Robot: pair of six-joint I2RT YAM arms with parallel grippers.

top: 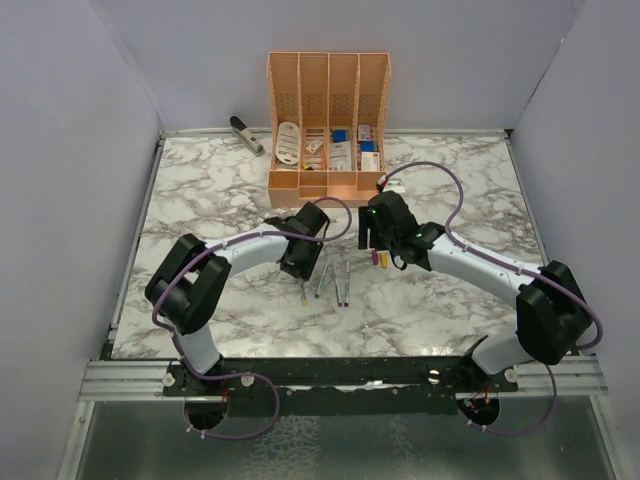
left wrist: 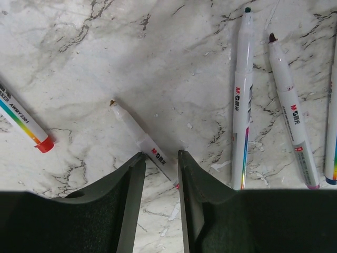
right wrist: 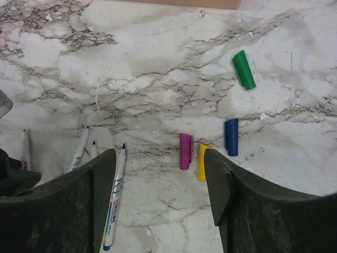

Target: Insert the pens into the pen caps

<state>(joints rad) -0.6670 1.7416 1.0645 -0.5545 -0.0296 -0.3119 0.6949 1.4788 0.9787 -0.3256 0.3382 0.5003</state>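
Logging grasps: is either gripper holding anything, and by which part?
Nothing is held yet. The left gripper, jaws open, straddles the rear of a pen lying on the table; the right gripper is open and empty.

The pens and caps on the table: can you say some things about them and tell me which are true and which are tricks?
1. The left gripper has a pen between its fingers. True.
2. That pen wears a cap. False: its tip is bare.
3. The green cap touches the purple cap. False: it lies well apart; the yellow cap is the purple one's neighbour.
4. The right gripper holds a cap. False: its jaws are open and hold nothing.
5. An orange organiser stands at the far edge of the table. True.
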